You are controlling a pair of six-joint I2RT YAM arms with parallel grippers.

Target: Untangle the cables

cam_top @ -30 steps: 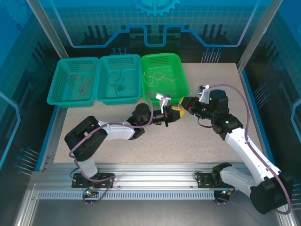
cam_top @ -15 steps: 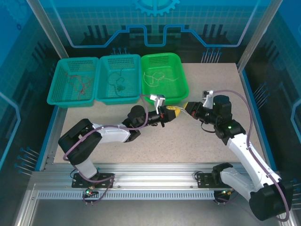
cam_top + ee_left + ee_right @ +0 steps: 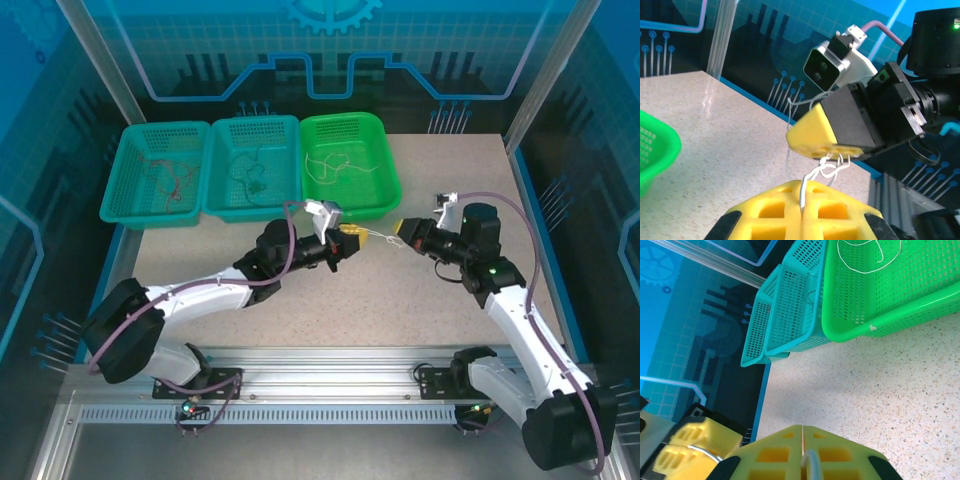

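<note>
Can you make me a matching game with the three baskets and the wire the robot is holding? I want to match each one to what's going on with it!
Things:
1. left teal basket
2. middle teal basket
3. bright green basket
4. held pale wire

States:
A. pinched between the left end effector and the right end effector
B. has loose pale wires inside
C. has red wires inside
D. has dark wires inside

Pairs: 1-C, 2-D, 3-B, 4-A

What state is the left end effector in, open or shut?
Shut: the left end effector has its yellow pads pressed together, pinching the pale wire.
</note>
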